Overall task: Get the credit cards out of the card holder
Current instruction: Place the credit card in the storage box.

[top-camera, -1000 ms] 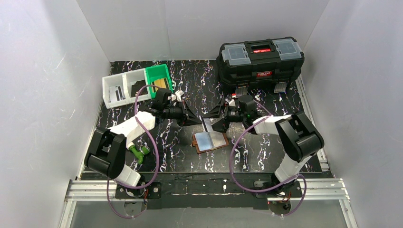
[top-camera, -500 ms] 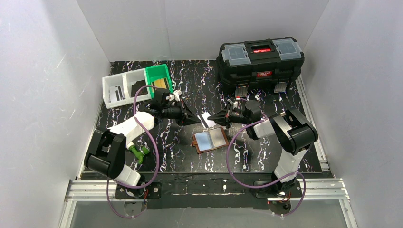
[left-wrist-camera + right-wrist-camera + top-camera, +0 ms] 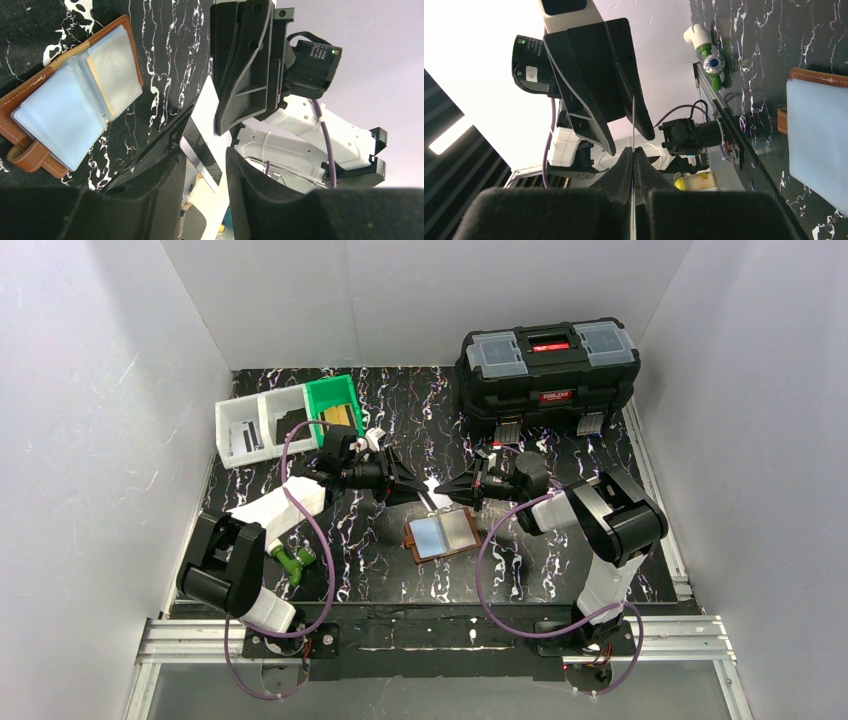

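We're holding one credit card [image 3: 202, 127] clear of card holder [image 3: 442, 535] at 6 o'clock: right gripper [image 3: 633, 152] pinching it, left gripper [image 3: 204, 155] gaping; others unclear

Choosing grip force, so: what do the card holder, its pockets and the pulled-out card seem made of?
The card holder: brown leather or imitation, matte, pale stitching along the edge. Its pockets: glossy translucent plastic, showing glare. The credit card: probably thin stiff plastic; white, with a shiny dark band.

Brown card holder [image 3: 442, 535] lies open, pockets up; a pale credit card [image 3: 205, 130] is held edgewise beside it.
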`<state>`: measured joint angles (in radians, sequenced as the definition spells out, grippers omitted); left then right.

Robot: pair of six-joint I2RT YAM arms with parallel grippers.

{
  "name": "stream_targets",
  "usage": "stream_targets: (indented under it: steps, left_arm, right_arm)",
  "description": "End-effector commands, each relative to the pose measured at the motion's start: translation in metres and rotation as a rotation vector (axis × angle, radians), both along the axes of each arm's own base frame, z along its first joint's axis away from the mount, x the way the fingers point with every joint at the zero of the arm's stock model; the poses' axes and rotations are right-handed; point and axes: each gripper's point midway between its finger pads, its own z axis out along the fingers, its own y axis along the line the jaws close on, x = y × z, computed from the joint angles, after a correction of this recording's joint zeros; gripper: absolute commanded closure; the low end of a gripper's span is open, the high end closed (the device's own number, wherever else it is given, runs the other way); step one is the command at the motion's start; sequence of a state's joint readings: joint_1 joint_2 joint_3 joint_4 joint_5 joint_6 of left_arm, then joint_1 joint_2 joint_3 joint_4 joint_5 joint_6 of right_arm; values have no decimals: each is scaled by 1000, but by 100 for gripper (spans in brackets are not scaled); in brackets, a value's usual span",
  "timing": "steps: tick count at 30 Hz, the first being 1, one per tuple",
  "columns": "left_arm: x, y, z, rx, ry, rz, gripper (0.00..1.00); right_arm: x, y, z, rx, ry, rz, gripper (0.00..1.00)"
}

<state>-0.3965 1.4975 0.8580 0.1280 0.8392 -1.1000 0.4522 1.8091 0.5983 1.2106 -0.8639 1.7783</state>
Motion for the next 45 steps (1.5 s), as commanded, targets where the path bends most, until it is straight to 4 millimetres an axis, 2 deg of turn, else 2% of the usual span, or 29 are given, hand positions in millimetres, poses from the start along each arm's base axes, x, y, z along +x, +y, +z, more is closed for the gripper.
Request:
stream_targets:
  steps: [1, 5, 13, 19, 21, 23, 25, 28, 29, 33, 36, 41, 45]
  left_arm:
    - [-5, -4, 18, -67, -13, -16, 66]
    - [-2, -7, 21, -104, -6, -10, 69]
    - [-1, -8, 15, -108, 16, -8, 82]
    - [1, -9, 12, -109, 27, 0, 100]
    - [2, -8, 12, -94, 23, 1, 100]
    - [2, -6, 12, -69, 8, -1, 100]
    - [1, -4, 12, -35, -15, -11, 100]
    - [1, 3, 13, 36, -51, -13, 100]
    - [1, 6, 13, 56, -55, -14, 100]
    - [5, 23, 16, 119, -70, 9, 100]
    - [11, 44, 19, 176, -82, 51, 100]
    - [36, 94, 28, 401, -149, 152, 100]
    - [60, 145, 26, 656, -186, 257, 100]
  right_arm:
    - [0, 3, 16, 36, -63, 16, 99]
    - [-1, 6, 19, 39, -74, 28, 99]
    - [-4, 7, 22, 30, -89, 41, 99]
    - [-6, 8, 23, 5, -118, 53, 99]
    - [-8, 7, 22, -12, -130, 63, 81]
    - [-11, 6, 19, -37, -138, 72, 53]
    - [-13, 5, 13, -81, -143, 82, 31]
    - [-16, 1, 2, -173, -158, 88, 5]
    - [-16, -2, -2, -212, -158, 88, 2]
    - [-13, -16, -11, -350, -189, 69, 1]
    - [-11, -27, -13, -396, -212, 51, 2]
    - [-11, -37, -12, -442, -258, 48, 1]
    - [-13, -41, -11, -471, -282, 49, 1]
